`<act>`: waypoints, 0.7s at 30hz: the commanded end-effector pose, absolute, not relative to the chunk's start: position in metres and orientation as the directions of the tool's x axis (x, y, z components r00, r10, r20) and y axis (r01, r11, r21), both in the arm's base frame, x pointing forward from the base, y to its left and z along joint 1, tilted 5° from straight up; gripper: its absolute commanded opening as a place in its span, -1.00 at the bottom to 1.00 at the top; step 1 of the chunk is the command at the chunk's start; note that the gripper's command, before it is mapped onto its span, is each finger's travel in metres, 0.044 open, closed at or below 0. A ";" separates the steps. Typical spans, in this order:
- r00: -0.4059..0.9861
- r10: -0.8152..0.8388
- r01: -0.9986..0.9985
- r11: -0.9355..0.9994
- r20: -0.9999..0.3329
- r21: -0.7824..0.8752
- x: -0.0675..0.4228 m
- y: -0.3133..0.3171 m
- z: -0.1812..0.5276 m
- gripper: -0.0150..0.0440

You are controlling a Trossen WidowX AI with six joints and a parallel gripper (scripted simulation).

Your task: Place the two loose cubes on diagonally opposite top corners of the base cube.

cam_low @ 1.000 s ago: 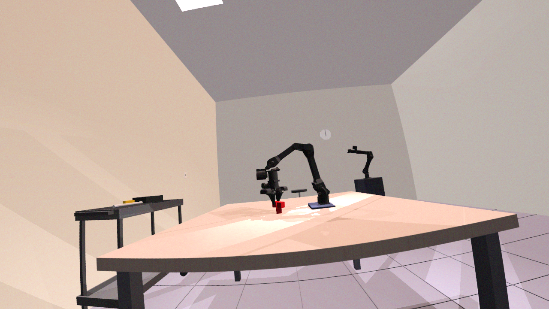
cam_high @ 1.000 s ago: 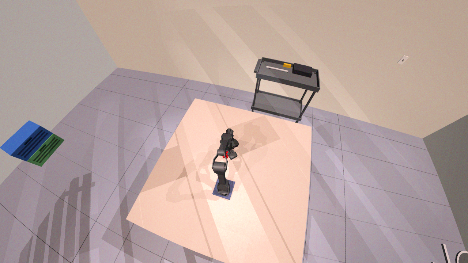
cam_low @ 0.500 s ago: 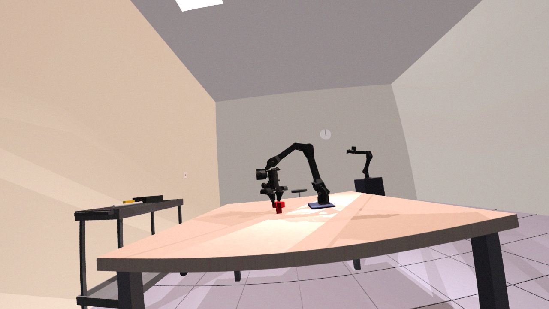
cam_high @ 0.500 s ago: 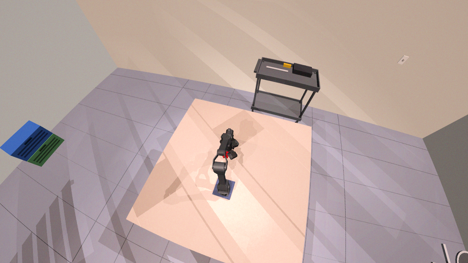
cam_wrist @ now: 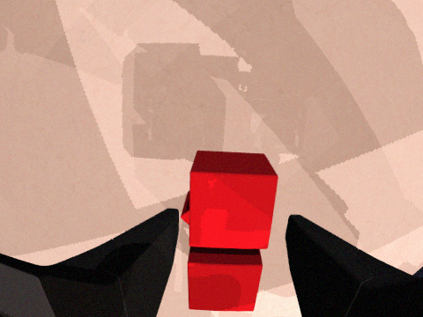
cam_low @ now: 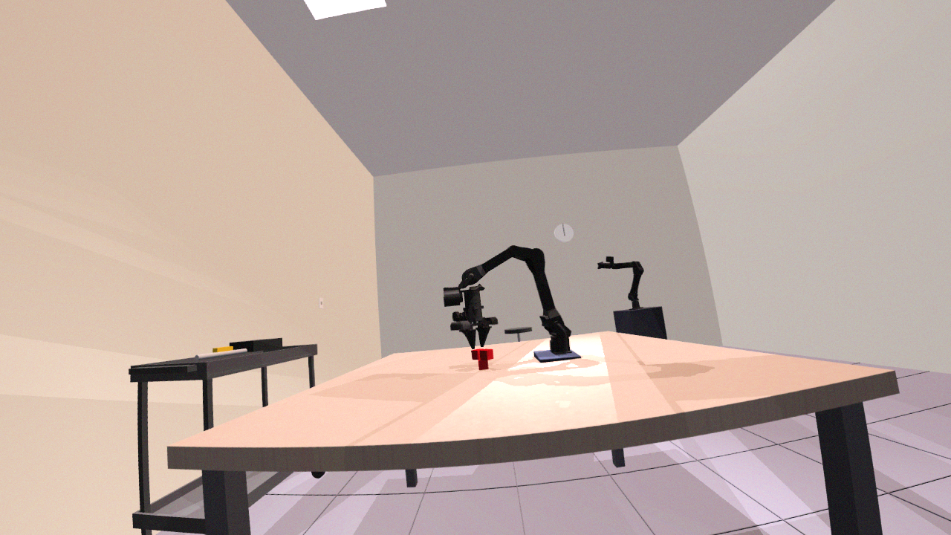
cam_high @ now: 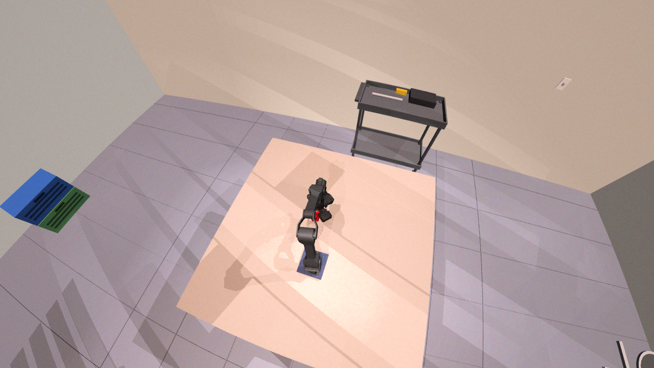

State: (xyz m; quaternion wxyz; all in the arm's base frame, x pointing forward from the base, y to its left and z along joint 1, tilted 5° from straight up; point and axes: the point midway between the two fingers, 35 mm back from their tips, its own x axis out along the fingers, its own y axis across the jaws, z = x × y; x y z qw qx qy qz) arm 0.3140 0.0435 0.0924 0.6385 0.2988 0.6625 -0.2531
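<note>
A red cube sits level between my gripper's two black fingers, with a gap showing on each side of it. The gripper is open and touches nothing. A second red cube shows right below the first in the wrist view, and a sliver of a third red face shows at the first cube's left edge. In the exterior view the red cubes form a small T-shaped stack on the table, wider on top, with the fingertips just above it. In the top view only a bit of red shows beside the arm.
The arm's base stands on a dark blue plate on the wooden table. A dark metal cart with small items stands beyond the table. A second arm on a dark stand is behind the table.
</note>
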 end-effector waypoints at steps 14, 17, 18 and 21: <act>0.001 0.073 0.716 0.696 -0.997 0.052 0.315 0.042 0.116 0.20; 0.001 0.073 0.716 0.696 -0.997 0.052 0.315 0.041 0.120 0.20; 0.001 0.073 0.716 0.696 -0.997 0.052 0.315 0.041 0.122 0.20; 0.001 0.073 0.716 0.696 -0.997 0.052 0.315 0.041 0.125 0.20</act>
